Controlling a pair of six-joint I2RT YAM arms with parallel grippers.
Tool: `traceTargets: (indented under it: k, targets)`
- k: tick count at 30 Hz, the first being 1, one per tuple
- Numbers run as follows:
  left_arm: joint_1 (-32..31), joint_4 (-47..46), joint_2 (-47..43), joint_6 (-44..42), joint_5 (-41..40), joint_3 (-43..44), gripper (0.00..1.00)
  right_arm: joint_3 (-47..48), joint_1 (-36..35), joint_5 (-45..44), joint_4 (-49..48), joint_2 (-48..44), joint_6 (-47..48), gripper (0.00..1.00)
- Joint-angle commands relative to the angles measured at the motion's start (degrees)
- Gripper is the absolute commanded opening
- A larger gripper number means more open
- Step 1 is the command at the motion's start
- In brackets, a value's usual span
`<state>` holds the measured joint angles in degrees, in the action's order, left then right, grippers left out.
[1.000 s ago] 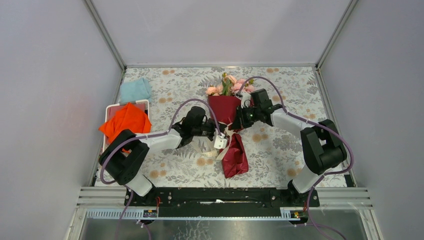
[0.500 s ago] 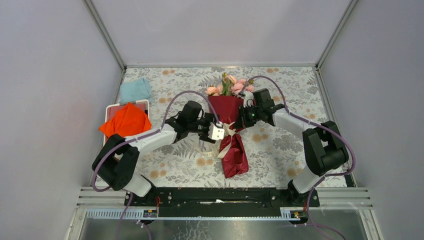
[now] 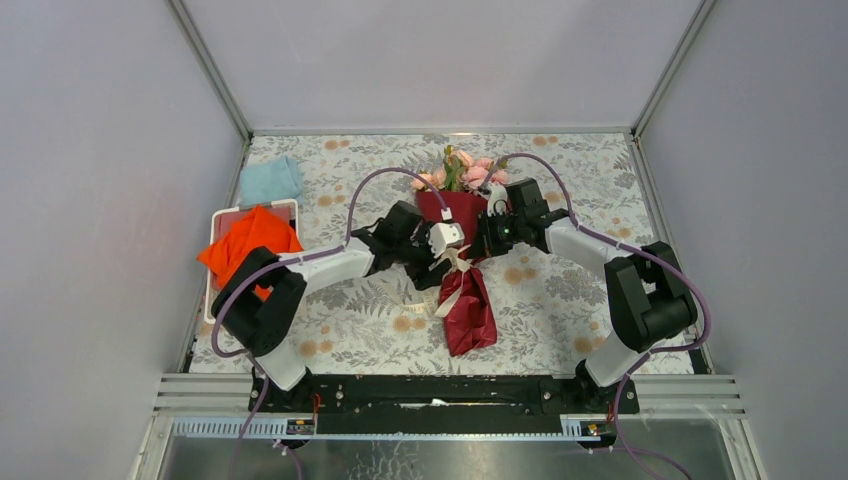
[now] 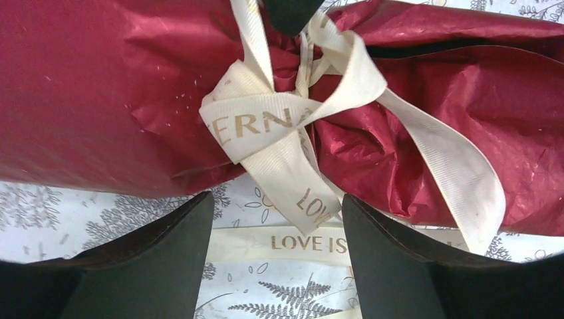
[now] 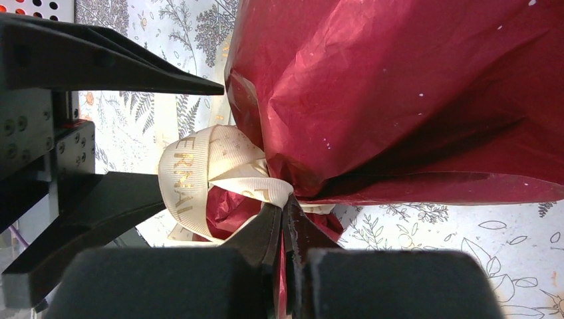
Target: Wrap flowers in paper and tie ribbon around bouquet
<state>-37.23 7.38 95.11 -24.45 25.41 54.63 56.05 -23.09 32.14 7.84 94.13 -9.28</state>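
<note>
- Between the spread fingers of the left gripper [image 4: 276, 199] sits the ribbon [image 4: 266, 126] knot, untouched, against the cinched waist of the paper [image 4: 86, 93].
- Right gripper [image 5: 284, 211], pressed together, pinches a ribbon strand at its tips, with the bouquet [image 3: 460, 208] just ahead.

In the top view we see even, diffuse overhead light and only soft shadows beneath the arms [image 3: 330, 268]. In the left wrist view the near fingers [image 4: 146, 266] are dark and blurred, the ribbon [image 4: 266, 126] sharp.
</note>
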Motion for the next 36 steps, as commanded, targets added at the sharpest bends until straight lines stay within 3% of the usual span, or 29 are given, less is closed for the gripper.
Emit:
traceTargets:
  k: [1, 4, 8, 14, 20, 22, 36]
  targets:
    - [-0.1, -1.58, 1.54, 9.13, -1.15, 0.44, 0.75, 0.11, 0.15, 0.61, -1.36, -1.8, 0.01, 0.02]
    - [-0.27, -3.75, 2.51, 10.1, -0.73, -0.33, 0.61, 0.35, 0.15, 0.68, -1.13, -1.67, 0.25, 0.01]
    - [-0.34, -4.56, 1.7, 8.91, -3.73, -1.77, 0.02, 0.46, 0.15, -0.71, -0.09, -2.5, -0.12, 0.0]
    - [0.84, 0.77, -1.95, -2.85, -7.92, -1.78, 0.0, -2.13, 0.73, -3.32, 3.02, -5.08, -1.01, 0.0]
    - [1.75, -5.67, -2.74, -37.88, -16.98, -9.02, 0.0, -5.2, 1.86, -8.1, 4.62, -4.02, -3.09, 0.0]
    - [2.95, -6.55, -1.85, -46.03, -17.81, -11.0, 0.0, -5.93, 2.73, -9.37, 5.93, -3.73, -3.45, 0.0]
    - [10.14, -10.2, 0.95, -61.23, -12.4, -13.4, 0.0, -10.6, 10.87, -10.49, 10.48, -4.05, -3.69, 0.0]
